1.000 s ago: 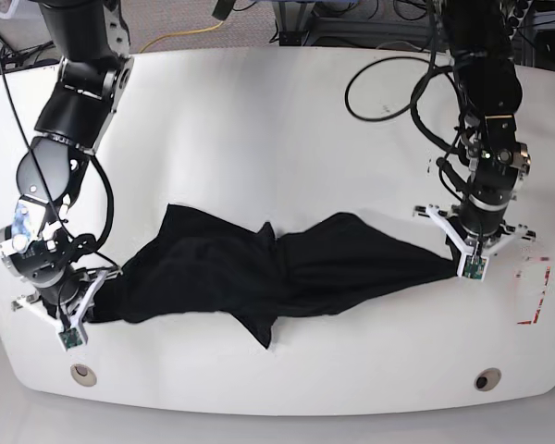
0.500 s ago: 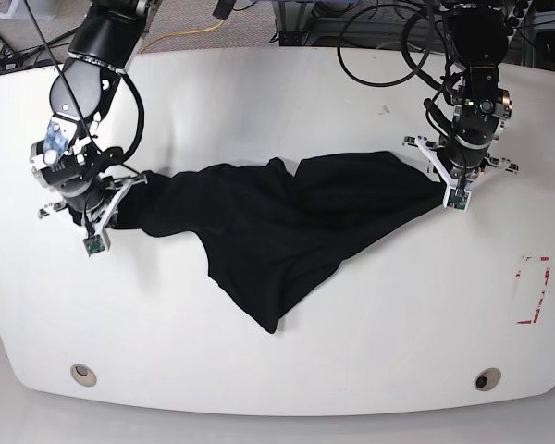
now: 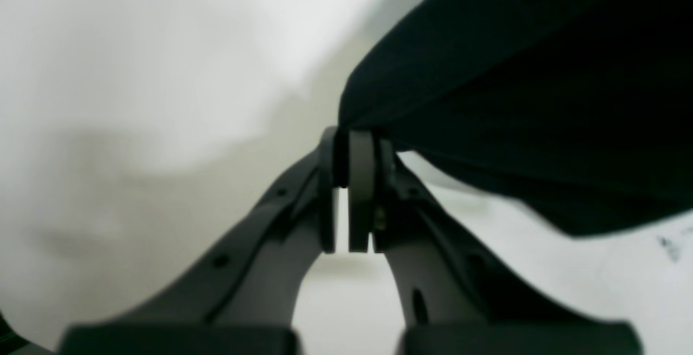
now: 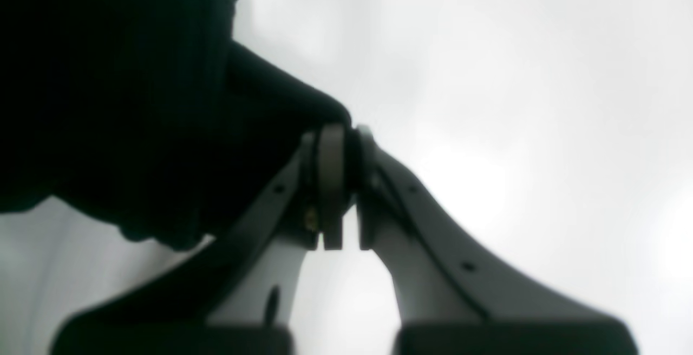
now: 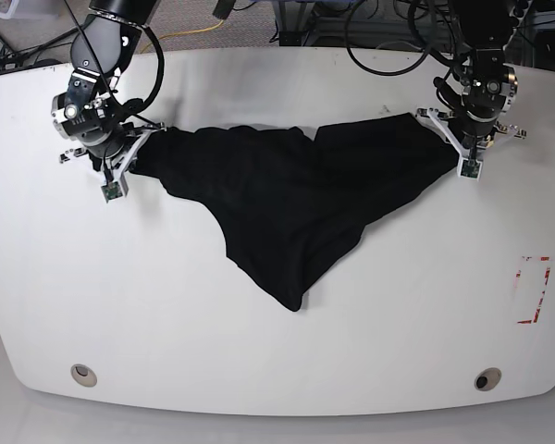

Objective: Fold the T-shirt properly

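The black left arm with its white-framed left gripper (image 5: 459,146) reaches down at the far right of the base view. Its jaws are pressed tight on a bit of the black cloth T-shirt (image 5: 287,203). The right gripper (image 5: 129,157) (far left there) pinches the cloth the same way.

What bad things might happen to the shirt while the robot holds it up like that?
The shirt might slip out, because the left fingers and the right fingers pinch only thin bits of its edge. It also sags in a bunched point toward the table, so it may land wrinkled instead of flat.
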Controlling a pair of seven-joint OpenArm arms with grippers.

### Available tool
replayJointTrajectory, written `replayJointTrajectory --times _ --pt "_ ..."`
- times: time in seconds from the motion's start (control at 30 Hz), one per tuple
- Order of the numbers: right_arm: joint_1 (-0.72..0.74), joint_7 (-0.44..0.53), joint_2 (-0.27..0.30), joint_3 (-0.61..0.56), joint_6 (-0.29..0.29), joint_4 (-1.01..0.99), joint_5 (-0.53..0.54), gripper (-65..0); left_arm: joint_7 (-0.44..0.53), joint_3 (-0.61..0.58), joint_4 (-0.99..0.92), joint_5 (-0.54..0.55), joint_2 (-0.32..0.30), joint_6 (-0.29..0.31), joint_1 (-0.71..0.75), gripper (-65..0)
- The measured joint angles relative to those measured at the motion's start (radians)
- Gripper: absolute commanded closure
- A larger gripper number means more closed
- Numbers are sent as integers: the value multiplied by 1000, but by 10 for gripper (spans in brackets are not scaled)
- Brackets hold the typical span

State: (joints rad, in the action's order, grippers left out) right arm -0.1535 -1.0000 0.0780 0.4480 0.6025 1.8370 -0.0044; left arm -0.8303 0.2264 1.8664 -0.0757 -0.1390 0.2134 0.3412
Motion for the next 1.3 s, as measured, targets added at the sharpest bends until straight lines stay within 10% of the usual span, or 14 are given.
replayJointTrajectory --times 0.37,0.8,1.3 --pt "-6 -4 -45 -1 0 80 -4 -423 31 16 0 -2 -1 1 -1 -4" --pt "146 0 -39 -29 52 41 98 -417 50 18 1 -4 -2 0 -5 -4" --pt "464 77 -6 -233 52 -467 111 -415 57 18 3 -4 -2 0 -7 -3"
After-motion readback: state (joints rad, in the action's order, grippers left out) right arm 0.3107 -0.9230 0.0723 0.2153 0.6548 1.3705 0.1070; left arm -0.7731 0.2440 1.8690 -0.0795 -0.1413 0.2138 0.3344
